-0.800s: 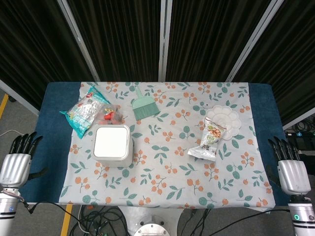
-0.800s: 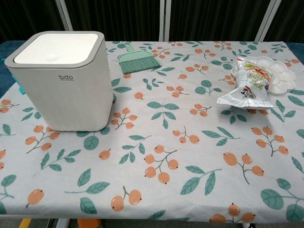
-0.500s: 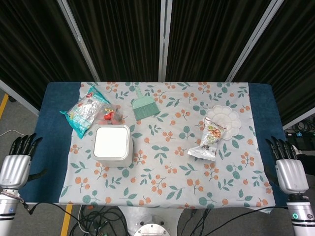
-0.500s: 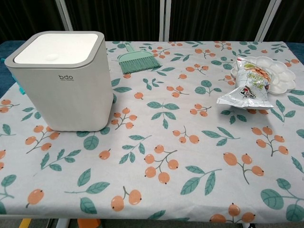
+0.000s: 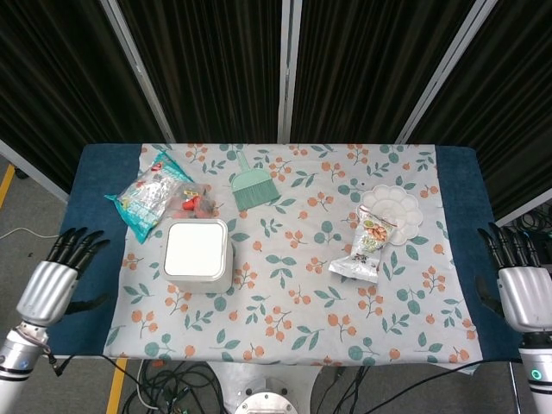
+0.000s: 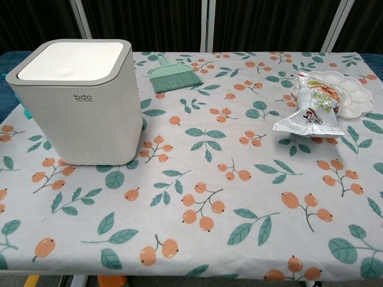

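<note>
black curtains back our floral tablecloth [image 5: 285, 285]. our left hand [image 5: 50, 285], fingers apart and holding nothing, hovers nearest the white bin [image 5: 197, 254]; our right hand [image 5: 522, 293], seemingly empty too, hovers well clear of the cloth's right edge.

This looked like a robot test bay in a lab rather than a home. Black curtains [image 5: 216, 69] hung behind the table [image 5: 95, 224], split by slanted metal poles [image 5: 289, 69]. Loose cables [image 5: 172, 388] trailed under the front edge, and yellow tape [image 5: 7, 185] marked the grey floor at the left. The household goods seemed staged: a floral cloth [image 6: 209, 179] laid over blue padding, with a small bin [image 6: 78, 101], a brush [image 6: 173, 76], snack bags [image 5: 151, 197] and a plate [image 5: 397, 207] set out on it. What lay beyond the curtains could not be told.
</note>
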### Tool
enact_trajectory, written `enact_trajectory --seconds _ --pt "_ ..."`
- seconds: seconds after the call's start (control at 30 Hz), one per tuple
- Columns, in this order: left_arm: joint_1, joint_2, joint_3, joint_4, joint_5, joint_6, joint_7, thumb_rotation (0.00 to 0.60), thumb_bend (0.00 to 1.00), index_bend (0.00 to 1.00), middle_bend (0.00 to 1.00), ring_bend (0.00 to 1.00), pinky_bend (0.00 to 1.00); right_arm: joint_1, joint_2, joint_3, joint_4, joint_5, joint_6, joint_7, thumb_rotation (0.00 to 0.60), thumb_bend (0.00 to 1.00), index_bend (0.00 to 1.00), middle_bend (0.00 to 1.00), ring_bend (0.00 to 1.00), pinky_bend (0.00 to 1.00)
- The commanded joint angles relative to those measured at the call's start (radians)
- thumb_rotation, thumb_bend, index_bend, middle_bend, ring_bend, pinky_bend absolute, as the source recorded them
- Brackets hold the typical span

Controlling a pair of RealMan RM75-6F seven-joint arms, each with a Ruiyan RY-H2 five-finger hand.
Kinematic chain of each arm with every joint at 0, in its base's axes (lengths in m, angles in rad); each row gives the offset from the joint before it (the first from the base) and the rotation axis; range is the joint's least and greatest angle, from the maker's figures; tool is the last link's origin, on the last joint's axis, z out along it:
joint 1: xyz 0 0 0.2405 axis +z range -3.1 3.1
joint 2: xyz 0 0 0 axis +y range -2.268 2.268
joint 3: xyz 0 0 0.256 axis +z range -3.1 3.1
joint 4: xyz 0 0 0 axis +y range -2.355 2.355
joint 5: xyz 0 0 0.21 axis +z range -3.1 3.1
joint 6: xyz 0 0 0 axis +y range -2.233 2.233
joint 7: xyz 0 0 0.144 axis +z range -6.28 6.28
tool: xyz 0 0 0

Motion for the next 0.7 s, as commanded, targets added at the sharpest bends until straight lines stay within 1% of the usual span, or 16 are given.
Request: enact_trajectory --seconds 0.03,0.07,0.1,0.17,0.3,0.37,0.5,0.6,0.7 --pt "-0.101 0.052 0.027 -0.041 0.111 -0.078 -0.08 0.585 0.0 0.18 0.12 0.03 0.0 0.009 0.034 0.019 -0.044 0.004 -0.01 -0.022 0.6 0.36 0.0 0.03 0.0 0.0" --pt "-0.121 0.057 0.029 -0.05 0.122 -0.101 -0.082 0.555 0.0 0.17 0.12 0.03 0.0 0.01 0.038 0.021 -0.05 0.003 -0.011 -0.024 0.6 0.36 0.0 0.03 0.0 0.0" --pt "-0.148 0.06 0.029 -0.06 0.135 -0.132 -0.081 0.511 0.0 0.17 0.12 0.03 0.0 0.01 0.043 0.023 -0.056 0.002 -0.012 -0.026 0.6 0.36 0.0 0.03 0.0 0.0" --pt "-0.185 0.057 0.027 -0.07 0.145 -0.175 -0.08 0.467 0.0 0.18 0.12 0.03 0.0 0.01 0.046 0.025 -0.062 0.003 -0.015 -0.025 0.6 0.36 0.0 0.03 0.0 0.0" --pt "-0.252 0.033 0.017 -0.075 0.126 -0.268 -0.073 0.455 0.0 0.18 0.12 0.03 0.0 0.006 0.045 0.025 -0.062 0.006 -0.022 -0.021 0.6 0.36 0.0 0.02 0.0 0.0" --pt "-0.27 0.022 0.016 -0.075 0.115 -0.295 -0.065 0.455 0.0 0.18 0.12 0.03 0.0 0.004 0.043 0.025 -0.059 0.008 -0.024 -0.018 0.6 0.36 0.0 0.02 0.0 0.0" --pt "-0.301 0.006 0.032 -0.078 0.103 -0.347 -0.06 0.455 0.0 0.18 0.12 0.03 0.0 -0.002 0.042 0.023 -0.053 0.009 -0.026 -0.009 0.6 0.36 0.0 0.02 0.0 0.0" --pt "-0.316 -0.003 0.041 -0.08 0.084 -0.381 -0.05 0.453 0.0 0.21 0.18 0.08 0.0 -0.005 0.038 0.021 -0.045 0.005 -0.03 0.001 0.6 0.36 0.0 0.02 0.0 0.0" --pt "-0.328 -0.004 0.05 -0.088 0.062 -0.413 -0.042 0.431 0.0 0.23 0.23 0.12 0.0 -0.007 0.033 0.02 -0.038 0.003 -0.032 0.01 0.6 0.36 0.0 0.02 0.0 0.0"
